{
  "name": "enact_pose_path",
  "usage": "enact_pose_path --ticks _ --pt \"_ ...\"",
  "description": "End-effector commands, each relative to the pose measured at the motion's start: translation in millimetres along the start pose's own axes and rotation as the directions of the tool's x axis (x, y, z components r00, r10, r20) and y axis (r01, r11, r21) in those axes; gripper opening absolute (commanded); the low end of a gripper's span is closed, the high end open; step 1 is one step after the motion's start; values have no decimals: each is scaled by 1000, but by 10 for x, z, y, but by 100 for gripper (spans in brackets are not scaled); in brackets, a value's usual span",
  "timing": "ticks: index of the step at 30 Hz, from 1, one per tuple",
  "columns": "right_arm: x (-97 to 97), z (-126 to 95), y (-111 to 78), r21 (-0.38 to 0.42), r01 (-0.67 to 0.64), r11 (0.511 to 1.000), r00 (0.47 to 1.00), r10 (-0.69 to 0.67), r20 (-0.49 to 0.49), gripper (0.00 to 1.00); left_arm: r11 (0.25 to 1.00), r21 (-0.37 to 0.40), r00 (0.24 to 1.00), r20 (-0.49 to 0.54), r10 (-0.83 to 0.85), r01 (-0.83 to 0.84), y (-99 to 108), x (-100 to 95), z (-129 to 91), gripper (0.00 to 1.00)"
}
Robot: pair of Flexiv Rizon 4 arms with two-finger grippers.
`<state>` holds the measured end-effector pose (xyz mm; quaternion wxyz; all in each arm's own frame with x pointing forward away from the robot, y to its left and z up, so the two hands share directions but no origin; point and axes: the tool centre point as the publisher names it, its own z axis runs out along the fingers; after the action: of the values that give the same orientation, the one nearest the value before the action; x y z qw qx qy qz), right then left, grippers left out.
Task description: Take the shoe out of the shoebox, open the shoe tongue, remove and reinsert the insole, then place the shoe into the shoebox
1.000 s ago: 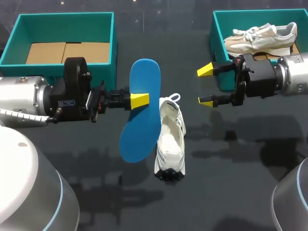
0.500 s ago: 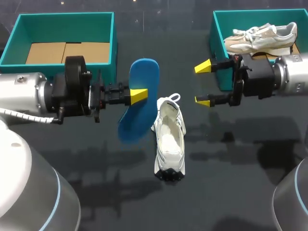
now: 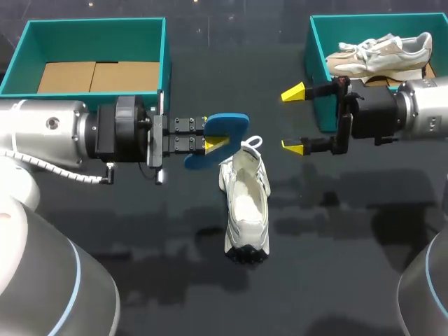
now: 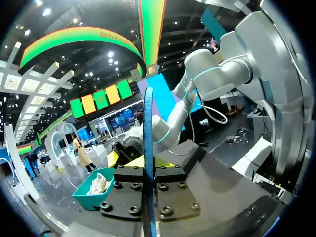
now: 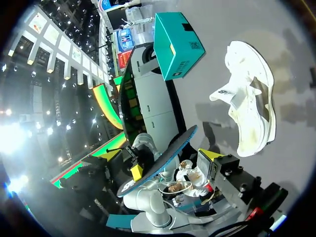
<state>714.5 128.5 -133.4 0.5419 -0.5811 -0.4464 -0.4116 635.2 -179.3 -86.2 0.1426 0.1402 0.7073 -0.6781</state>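
Pinching the blue insole (image 3: 231,122) in the left gripper (image 3: 213,135), fingers pressing its two faces from either side. Holding it turned on edge in the air, just beside the far end of the shoe (image 3: 246,203); by my reading, angling it to line up with the opening for sliding back in.

Hovering with the right gripper (image 3: 292,119) spread wide and carrying nothing, off to the shoe's other side and apart from it. Probably standing ready to steady the shoe while the insole is going in.

Leaving the shoe lying sole-down in the middle of the desk (image 3: 336,245), opening facing up, touching neither gripper. Judging the work as sitting at the reinsertion step, with the boxing not yet done.

Working over a dark, faintly glossy desk, catching soft shadows of both arms. Flanking the far side with two teal boxes: the left box (image 3: 164,63) showing only cardboard (image 3: 91,75) inside, seemingly waiting for the shoe, and the right box (image 3: 313,56) holding a tan shoe (image 3: 378,56).
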Motion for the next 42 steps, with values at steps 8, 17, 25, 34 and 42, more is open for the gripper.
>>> enact_pose_path --ticks 8,17,25,34,42 --pt "-7 21 -17 -4 1 1000 1000 -1 2 100 948 -49 947 -88 309 -314 10 -55 17 0" --pt "140 94 34 -23 136 990 990 -136 -19 100 846 -11 843 -85 531 -533 176 -169 168 0" --pt "175 115 79 -23 131 991 991 -131 -34 100 716 -35 716 -86 693 -697 233 -210 242 0" --pt "175 115 79 -23 131 991 991 -131 -34 100 698 -21 697 -88 712 -716 245 -204 260 0" --pt "164 235 92 -29 136 990 991 -136 -17 100 501 25 499 -64 864 -865 424 -225 369 0"
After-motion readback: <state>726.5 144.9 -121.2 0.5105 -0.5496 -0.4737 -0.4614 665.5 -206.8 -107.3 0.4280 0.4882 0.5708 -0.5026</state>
